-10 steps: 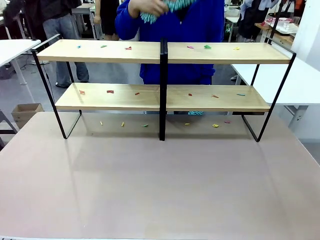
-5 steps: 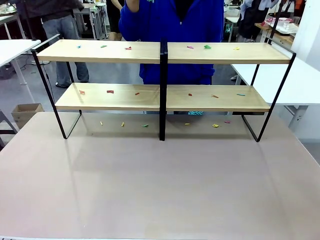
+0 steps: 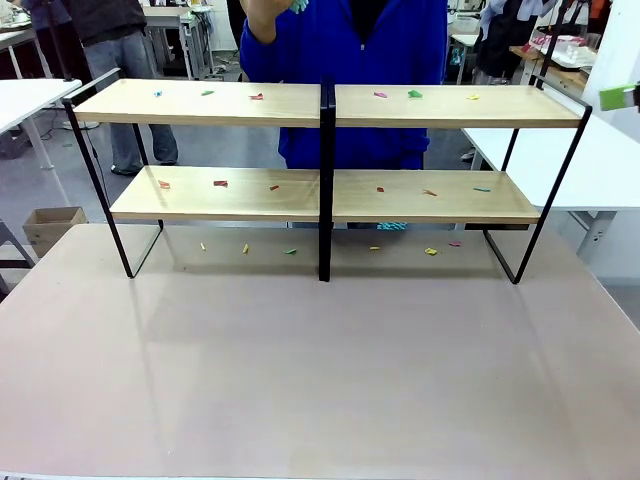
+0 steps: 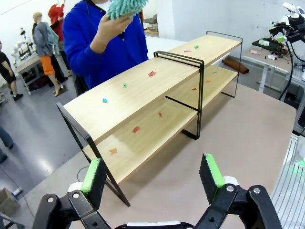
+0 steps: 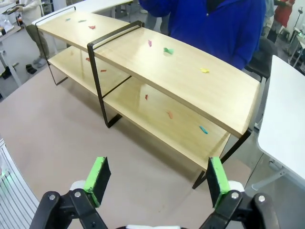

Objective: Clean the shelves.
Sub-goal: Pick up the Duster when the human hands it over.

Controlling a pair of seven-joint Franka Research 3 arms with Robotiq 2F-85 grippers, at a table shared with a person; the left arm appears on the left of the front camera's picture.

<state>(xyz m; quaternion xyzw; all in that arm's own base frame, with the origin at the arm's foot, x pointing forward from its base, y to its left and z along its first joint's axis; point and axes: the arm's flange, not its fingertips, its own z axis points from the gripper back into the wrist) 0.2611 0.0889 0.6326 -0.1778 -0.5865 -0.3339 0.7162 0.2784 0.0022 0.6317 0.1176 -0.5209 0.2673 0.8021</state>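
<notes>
The shelves [image 3: 290, 103] stand across the far half of the table, two light-wood boards on a black frame with a central post. Small coloured scraps [image 3: 414, 94] lie scattered on both boards and on the table beneath. Behind the shelves a person in a blue top holds a teal fluffy duster [image 4: 125, 7] raised in one hand. My left gripper [image 4: 152, 174] hangs open above the table, near the shelves' [image 4: 138, 88] end, with nothing between its fingers. My right gripper [image 5: 157, 181] is open too, near the other end of the shelves [image 5: 190, 76]. A green finger pad [image 3: 620, 97] pokes in at the front view's right edge.
The pinkish-grey table [image 3: 320, 370] stretches bare in front of the shelves. White tables stand at the left [image 3: 25, 98] and right [image 3: 600, 165]. A cardboard box [image 3: 52, 225] sits on the floor at the left. Other people stand farther back.
The person's hand has lifted the teal duster up to the front view's top edge. A green finger pad has come in at the right edge.
</notes>
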